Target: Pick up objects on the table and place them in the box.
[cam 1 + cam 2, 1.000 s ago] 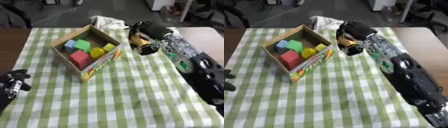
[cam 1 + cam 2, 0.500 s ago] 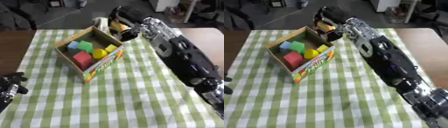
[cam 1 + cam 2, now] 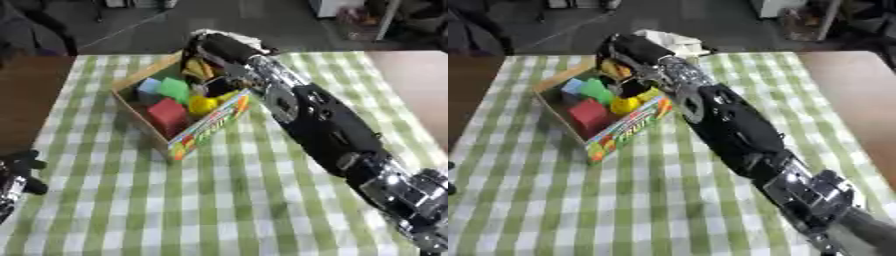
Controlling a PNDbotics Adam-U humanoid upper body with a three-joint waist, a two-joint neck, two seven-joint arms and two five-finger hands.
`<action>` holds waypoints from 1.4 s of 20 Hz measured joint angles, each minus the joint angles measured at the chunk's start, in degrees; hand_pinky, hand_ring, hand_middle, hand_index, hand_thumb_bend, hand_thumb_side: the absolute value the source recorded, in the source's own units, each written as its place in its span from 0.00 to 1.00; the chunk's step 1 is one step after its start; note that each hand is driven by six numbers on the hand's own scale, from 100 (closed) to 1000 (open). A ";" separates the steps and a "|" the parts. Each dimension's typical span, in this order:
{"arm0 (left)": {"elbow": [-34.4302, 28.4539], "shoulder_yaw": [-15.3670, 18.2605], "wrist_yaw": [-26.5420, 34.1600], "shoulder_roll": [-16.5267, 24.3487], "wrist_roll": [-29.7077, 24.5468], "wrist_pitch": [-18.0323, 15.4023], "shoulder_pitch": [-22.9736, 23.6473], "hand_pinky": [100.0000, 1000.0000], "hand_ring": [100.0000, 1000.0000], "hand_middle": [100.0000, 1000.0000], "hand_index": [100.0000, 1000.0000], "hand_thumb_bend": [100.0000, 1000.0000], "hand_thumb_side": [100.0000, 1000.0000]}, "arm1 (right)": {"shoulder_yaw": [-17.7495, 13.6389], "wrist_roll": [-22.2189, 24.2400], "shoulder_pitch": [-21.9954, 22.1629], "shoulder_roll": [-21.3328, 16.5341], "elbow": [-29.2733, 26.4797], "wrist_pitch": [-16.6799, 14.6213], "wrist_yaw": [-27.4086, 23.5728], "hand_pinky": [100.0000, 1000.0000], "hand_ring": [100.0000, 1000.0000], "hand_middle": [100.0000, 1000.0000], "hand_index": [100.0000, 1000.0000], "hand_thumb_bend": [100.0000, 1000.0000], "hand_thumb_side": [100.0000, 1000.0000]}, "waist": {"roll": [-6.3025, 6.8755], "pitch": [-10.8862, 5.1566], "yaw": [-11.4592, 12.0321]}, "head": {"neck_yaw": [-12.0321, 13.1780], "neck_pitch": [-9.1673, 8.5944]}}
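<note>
Worktop [image 3: 262, 220] first: green-and-white check cloth across nearly all of it, and no loose object shows on the open cloth. Right arm [image 3: 324, 125] next, big and black with silver joints, stretched from the lower right corner diagonally up to the box. Box [image 3: 210, 127], cardboard with a bright printed side, sits in the upper left part of the cloth, open top toward us. Behind it, a pale crumpled thing [image 3: 671, 40] lies at the far edge, partly hidden by the arm; what it is, hard to say.

Right hand [image 3: 214, 55] is over the far side of the box, fingers curled around a yellow thing [image 3: 199, 69] that sits right at the box's opening. Whether that thing is already resting inside or held just above the blocks, I cannot tell.

Inside the box: red block [image 3: 166, 114], green block [image 3: 175, 90], yellow block [image 3: 203, 105], light blue block [image 3: 149, 86], packed close together.

Left hand [image 3: 19, 172] waits at the lower left edge, dark fingers only partly in view, so their state is unclear.

My read: late in the job. Several pieces are in, the yellow thing needs only a release, and perhaps that pale thing behind is left.
</note>
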 measured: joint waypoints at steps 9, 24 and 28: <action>0.00 0.01 0.07 -0.01 0.02 0.02 -0.03 0.54 0.46 0.60 0.77 0.01 0.56 | -1.38 -7.89 0.91 0.93 1.76 2.71 2.80 0.71 0.88 0.73 0.85 0.05 0.42 | -0.57 0.32 -1.11 | 0.62 0.00; -0.24 2.18 -0.65 0.09 2.17 0.67 -0.02 0.54 0.46 0.60 0.76 0.01 0.57 | -6.66 -12.77 9.90 -5.70 -17.37 9.70 -10.17 0.70 0.91 0.62 0.74 0.00 0.24 | -3.21 1.71 -10.72 | 8.66 0.00; -0.68 3.17 -0.60 0.10 4.15 0.69 -0.30 0.54 0.46 0.60 0.77 0.01 0.57 | -9.55 -14.43 15.98 -4.37 -23.31 9.73 -13.98 0.70 0.91 0.60 0.72 0.00 0.26 | -3.62 2.57 -13.25 | 11.84 0.00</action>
